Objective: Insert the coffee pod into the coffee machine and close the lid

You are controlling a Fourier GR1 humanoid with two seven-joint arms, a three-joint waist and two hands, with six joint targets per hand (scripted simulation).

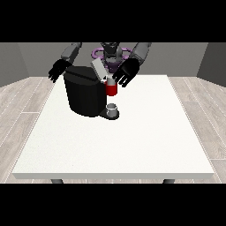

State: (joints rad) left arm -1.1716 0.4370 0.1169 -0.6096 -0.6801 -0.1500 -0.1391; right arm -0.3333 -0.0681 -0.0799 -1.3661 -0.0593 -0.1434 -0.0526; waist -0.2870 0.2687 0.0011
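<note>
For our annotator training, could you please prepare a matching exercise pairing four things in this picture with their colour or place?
Things:
1. coffee machine
2. pod holder
3. cup
4. table

Descriptions:
A. white, carries everything
B. red, at the machine's front
C. black, at the view's left of the table
D. grey, on the machine's base under the red part

Pairs: 1-C, 2-B, 3-D, 4-A

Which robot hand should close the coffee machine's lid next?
Probably the robot's own left hand, the robot hand at the view's right. It hovers with spread fingers right beside the raised lid and the red pod holder. The other robot hand hangs behind the coffee machine, farther from the lid.
</note>
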